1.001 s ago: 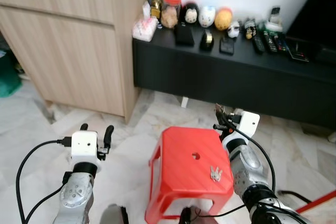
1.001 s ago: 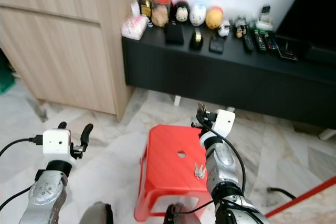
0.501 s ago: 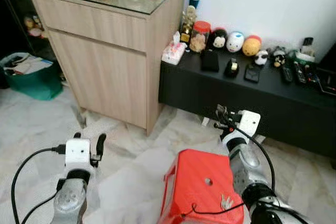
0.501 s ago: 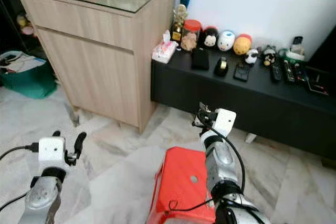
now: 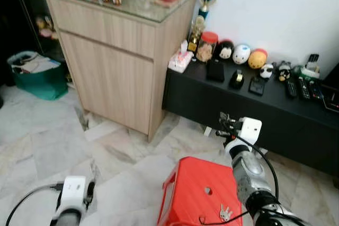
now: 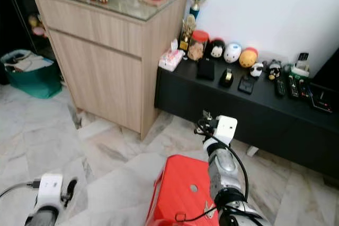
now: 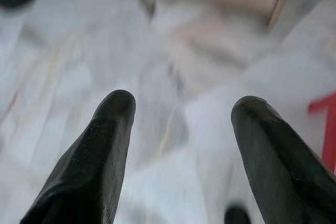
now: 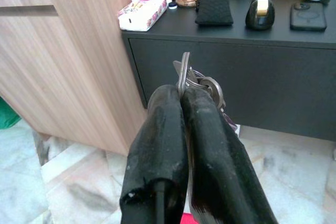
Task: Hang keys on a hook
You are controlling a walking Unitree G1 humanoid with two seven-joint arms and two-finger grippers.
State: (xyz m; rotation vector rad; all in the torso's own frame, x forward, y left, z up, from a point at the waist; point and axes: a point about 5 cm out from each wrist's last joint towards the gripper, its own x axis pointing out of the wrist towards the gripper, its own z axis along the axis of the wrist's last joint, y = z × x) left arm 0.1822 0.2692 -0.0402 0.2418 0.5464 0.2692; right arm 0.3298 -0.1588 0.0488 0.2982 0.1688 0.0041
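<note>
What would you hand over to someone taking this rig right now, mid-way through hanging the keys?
Right gripper: jaws shut on a bunch of keys, held up in front of the robot, above the far edge of the red stool, facing the black low cabinet.
Left gripper: jaws open, holding nothing, low over the marble floor.
A second set of keys lies on the stool top.
Done: one bunch picked up.
Left: no hook can be made out in these views; find it, carry the keys over and hang them.
</note>
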